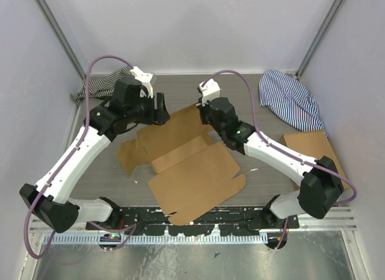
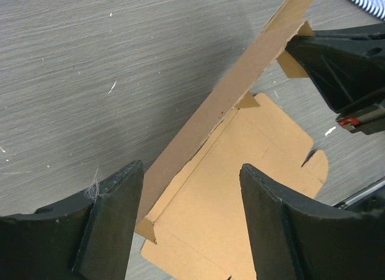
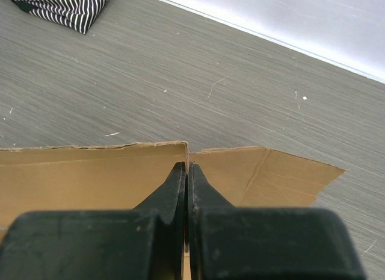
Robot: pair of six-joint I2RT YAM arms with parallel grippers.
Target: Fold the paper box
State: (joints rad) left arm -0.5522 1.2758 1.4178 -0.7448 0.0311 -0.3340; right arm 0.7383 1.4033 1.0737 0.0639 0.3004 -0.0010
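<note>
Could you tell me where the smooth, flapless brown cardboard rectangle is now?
The flat brown cardboard rectangle lies at the table's right side in the top view, just nearer than the blue-and-white striped cloth, partly under the right arm's elbow.

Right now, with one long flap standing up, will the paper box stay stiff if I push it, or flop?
The paper box is a thin flat sheet, so it probably slides easily and weighs little. Its raised flap looks straight along its length, pinched by the right tool, so likely stiff there, yet apt to hinge back at the crease.
</note>
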